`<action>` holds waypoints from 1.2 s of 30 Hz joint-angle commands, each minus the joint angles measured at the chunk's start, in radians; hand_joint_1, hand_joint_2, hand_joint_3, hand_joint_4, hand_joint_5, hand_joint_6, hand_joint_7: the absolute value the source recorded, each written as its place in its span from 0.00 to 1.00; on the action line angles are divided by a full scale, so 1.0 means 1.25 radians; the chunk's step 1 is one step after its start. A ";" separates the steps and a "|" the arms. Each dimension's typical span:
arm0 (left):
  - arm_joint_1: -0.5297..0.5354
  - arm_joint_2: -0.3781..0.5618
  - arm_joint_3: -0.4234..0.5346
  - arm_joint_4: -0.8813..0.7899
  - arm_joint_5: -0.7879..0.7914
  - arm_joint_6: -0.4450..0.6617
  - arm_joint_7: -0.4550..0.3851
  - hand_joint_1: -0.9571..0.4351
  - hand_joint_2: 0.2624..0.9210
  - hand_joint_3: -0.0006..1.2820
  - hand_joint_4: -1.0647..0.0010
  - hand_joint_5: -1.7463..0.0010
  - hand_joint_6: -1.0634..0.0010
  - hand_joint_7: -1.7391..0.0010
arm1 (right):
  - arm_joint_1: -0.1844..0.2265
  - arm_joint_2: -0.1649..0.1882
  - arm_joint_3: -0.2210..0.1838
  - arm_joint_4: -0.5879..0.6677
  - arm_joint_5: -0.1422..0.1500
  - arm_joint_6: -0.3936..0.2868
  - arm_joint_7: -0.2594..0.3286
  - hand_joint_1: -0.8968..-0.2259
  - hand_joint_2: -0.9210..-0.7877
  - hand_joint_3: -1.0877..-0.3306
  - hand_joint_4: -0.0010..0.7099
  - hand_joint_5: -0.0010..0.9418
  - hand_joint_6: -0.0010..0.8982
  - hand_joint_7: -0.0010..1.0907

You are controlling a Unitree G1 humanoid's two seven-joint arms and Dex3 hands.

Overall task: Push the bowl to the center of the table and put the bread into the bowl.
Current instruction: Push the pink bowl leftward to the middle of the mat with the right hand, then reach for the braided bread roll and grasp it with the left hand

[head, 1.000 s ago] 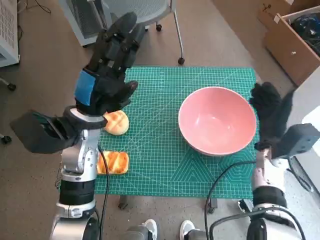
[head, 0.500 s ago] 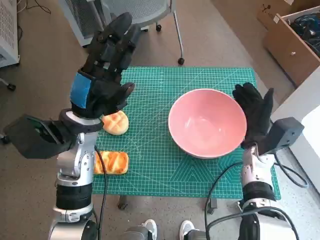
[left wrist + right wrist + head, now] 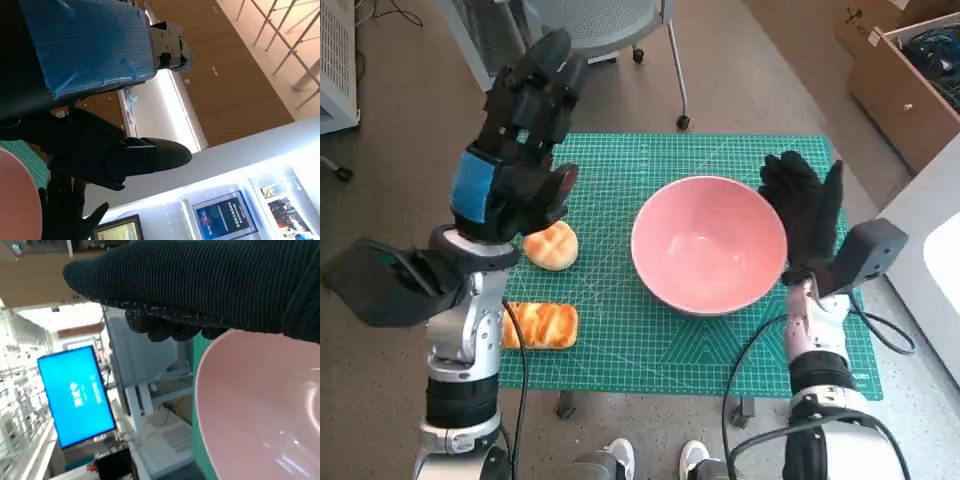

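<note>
Head view: the pink bowl sits on the green cutting mat that covers the tabletop, a little right of the mat's middle. The right hand, in its black glove, lies flat against the bowl's right rim with its fingers held straight and together, gripping nothing; this reads as a push with the palm. The push looks nearly done, though the bowl could go a touch further left. The bowl is empty, so the bread part of the task is not yet begun. Two pieces of bread lie near the mat's left edge: a round bun and, nearer the robot, a long roll at the mat's near left corner. Both are well apart from the bowl. The left hand hovers above the round bun, its fingers spread wide and holding nothing.

Left wrist view: the blue-taped back of the left hand fills one side and its black fingers reach out open, with nothing between them. A sliver of the bowl's pink rim and the mat show at one corner.

Right wrist view: the glove runs as a dark band touching the bowl's rim. The bowl's inside is bare and glossy, with nothing in it.
</note>
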 commanded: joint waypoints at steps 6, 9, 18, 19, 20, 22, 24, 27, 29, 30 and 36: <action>0.015 0.006 0.004 -0.013 0.006 0.004 0.008 0.31 0.89 0.41 1.00 0.94 1.00 0.74 | -0.021 0.032 0.007 0.012 0.002 0.018 0.003 0.53 0.00 0.28 0.35 0.00 0.13 0.34; 0.017 0.004 0.004 -0.014 0.006 0.004 0.009 0.31 0.89 0.41 1.00 0.94 1.00 0.73 | -0.027 0.039 0.013 0.009 -0.003 0.018 -0.002 0.53 0.00 0.28 0.34 0.00 0.13 0.34; 0.023 0.001 0.006 -0.011 0.004 -0.002 0.009 0.32 0.88 0.41 1.00 0.94 1.00 0.73 | -0.015 0.029 0.017 -0.006 0.002 0.011 0.018 0.53 0.00 0.28 0.34 0.00 0.11 0.36; 0.023 0.001 0.007 -0.009 0.003 -0.003 0.008 0.32 0.88 0.41 1.00 0.94 1.00 0.73 | -0.013 0.024 0.015 -0.007 0.004 0.011 0.024 0.53 0.00 0.28 0.34 0.00 0.11 0.36; 0.023 0.001 0.007 -0.008 0.003 -0.004 0.008 0.32 0.88 0.41 1.00 0.94 1.00 0.73 | -0.012 0.020 0.014 -0.008 0.006 0.011 0.028 0.53 0.00 0.29 0.34 0.01 0.11 0.37; 0.024 0.000 0.008 -0.006 0.001 -0.006 0.008 0.32 0.88 0.41 1.00 0.94 1.00 0.73 | -0.010 0.007 0.007 -0.012 0.012 0.010 0.041 0.52 0.00 0.30 0.35 0.01 0.11 0.37; 0.025 -0.002 0.009 -0.006 0.000 -0.006 0.008 0.31 0.88 0.41 1.00 0.94 1.00 0.73 | -0.008 -0.002 0.002 -0.016 0.016 0.009 0.049 0.51 0.00 0.31 0.35 0.01 0.11 0.38; 0.022 -0.005 0.006 -0.004 0.003 -0.007 0.011 0.31 0.88 0.41 1.00 0.94 1.00 0.74 | -0.004 -0.013 -0.004 -0.041 0.026 0.007 0.059 0.50 0.00 0.33 0.36 0.01 0.11 0.38; 0.021 -0.007 0.005 -0.003 0.005 -0.007 0.013 0.31 0.88 0.41 1.00 0.94 1.00 0.74 | 0.001 -0.017 -0.005 -0.064 0.031 0.006 0.062 0.49 0.00 0.34 0.36 0.01 0.11 0.38; 0.019 -0.008 0.004 -0.001 0.007 -0.008 0.014 0.31 0.88 0.41 1.00 0.94 1.00 0.74 | 0.006 -0.020 -0.006 -0.087 0.036 0.003 0.064 0.49 0.00 0.35 0.35 0.01 0.12 0.38; 0.014 -0.006 0.002 0.008 0.007 -0.009 0.012 0.31 0.88 0.41 1.00 0.94 1.00 0.74 | 0.041 -0.023 -0.010 -0.230 0.062 -0.009 0.067 0.50 0.00 0.38 0.37 0.01 0.14 0.39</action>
